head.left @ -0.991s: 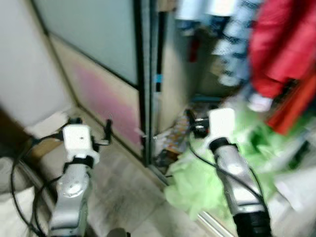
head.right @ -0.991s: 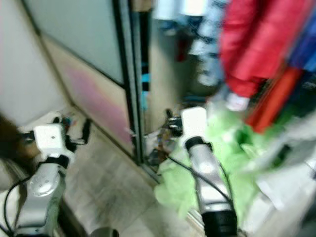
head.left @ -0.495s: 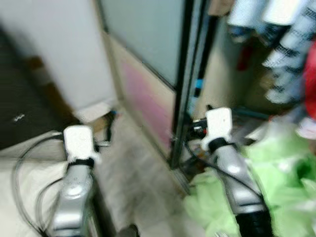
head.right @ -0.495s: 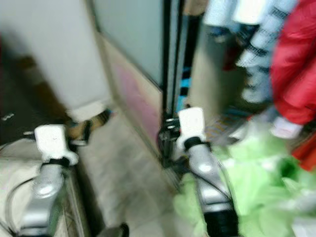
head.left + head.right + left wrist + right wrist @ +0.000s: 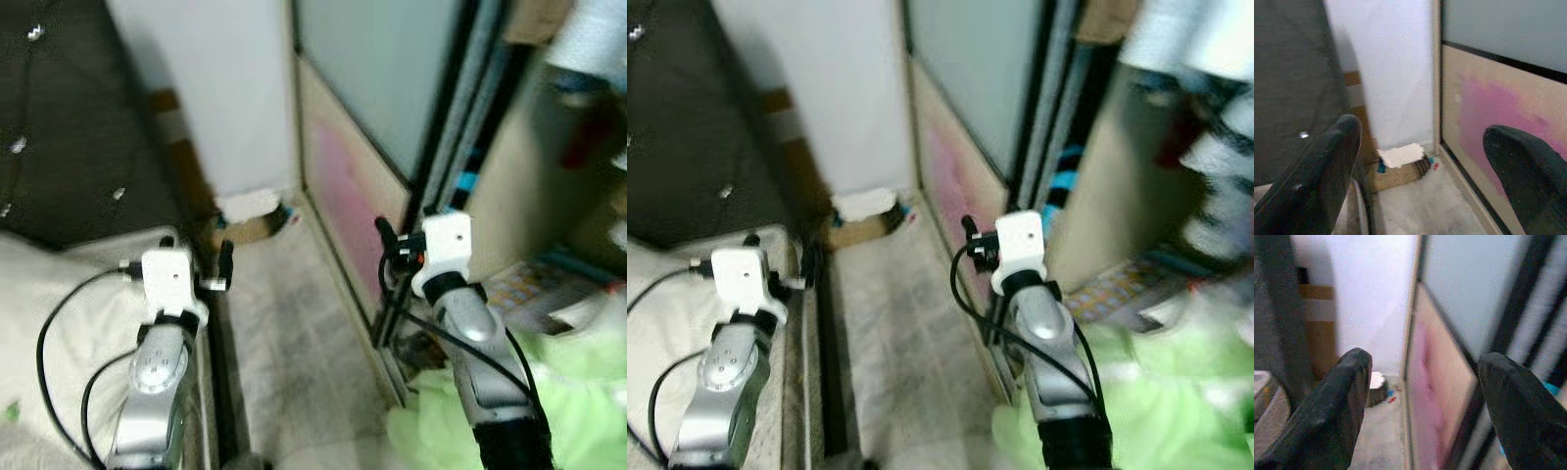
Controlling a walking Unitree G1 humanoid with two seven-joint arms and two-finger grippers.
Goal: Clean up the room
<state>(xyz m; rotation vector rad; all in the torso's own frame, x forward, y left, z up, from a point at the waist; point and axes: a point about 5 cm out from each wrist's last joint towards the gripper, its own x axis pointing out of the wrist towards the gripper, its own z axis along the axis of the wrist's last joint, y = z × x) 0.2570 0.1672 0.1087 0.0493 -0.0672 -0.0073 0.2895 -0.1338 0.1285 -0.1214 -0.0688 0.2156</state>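
since neither gripper carries anything, we hold the left gripper [image 5: 1420, 161] and right gripper [image 5: 1420, 401] raised, fingers spread wide and empty, ready to pick. ahead of the left fingers a white scrap [image 5: 1400, 155] lies on the floor by the wall; green cloth [image 5: 578, 392] is heaped behind the right fingers.

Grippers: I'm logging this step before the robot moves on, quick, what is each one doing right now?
Left gripper: open, holding nothing, raised over the edge of the bed.
Right gripper: open, holding nothing, raised beside the sliding door.
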